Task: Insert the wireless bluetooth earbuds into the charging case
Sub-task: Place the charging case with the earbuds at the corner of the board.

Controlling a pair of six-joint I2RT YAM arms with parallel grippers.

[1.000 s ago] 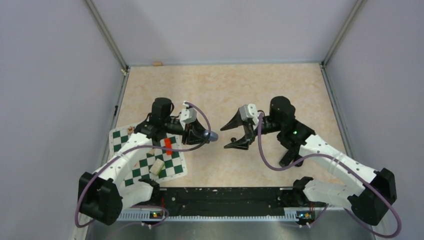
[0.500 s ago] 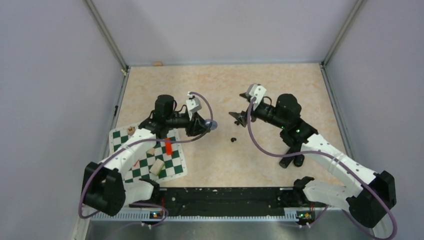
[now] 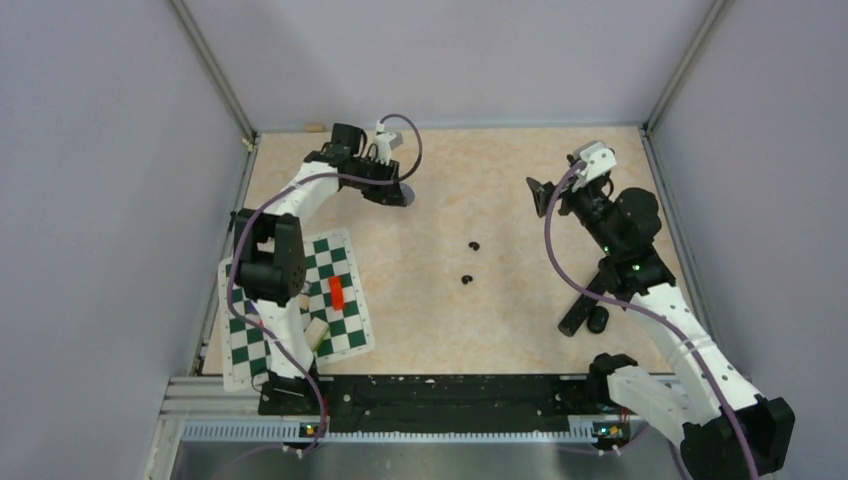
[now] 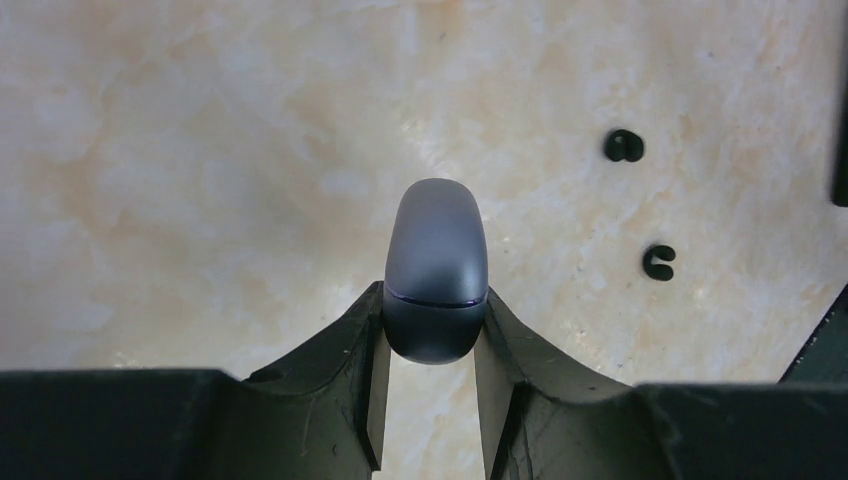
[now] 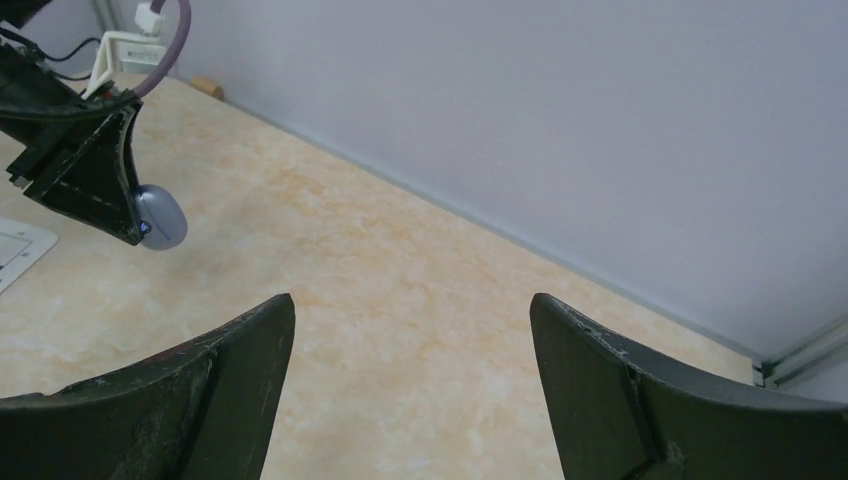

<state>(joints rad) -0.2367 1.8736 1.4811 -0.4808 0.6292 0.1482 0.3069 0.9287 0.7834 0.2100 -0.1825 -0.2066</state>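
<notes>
Currently, left gripper [image 4: 430, 302] clamps the closed charging case [image 4: 435, 240]; right gripper [image 5: 410, 305] gapes empty.
Two dark earbuds [image 4: 623, 146] lie ahead-right of the left fingertips; the lid probably needs opening next.

no text, label, brand or number can be read in any view. the case [image 4: 435, 250], mid frame in the left wrist view, shows no legible mark. any print on the checkered mat [image 3: 352, 325], lower left of the top view, is too small to tell.

Smooth satin-grey charging case [image 4: 436, 240]; matt, marbled beige table [image 4: 200, 150]
</notes>
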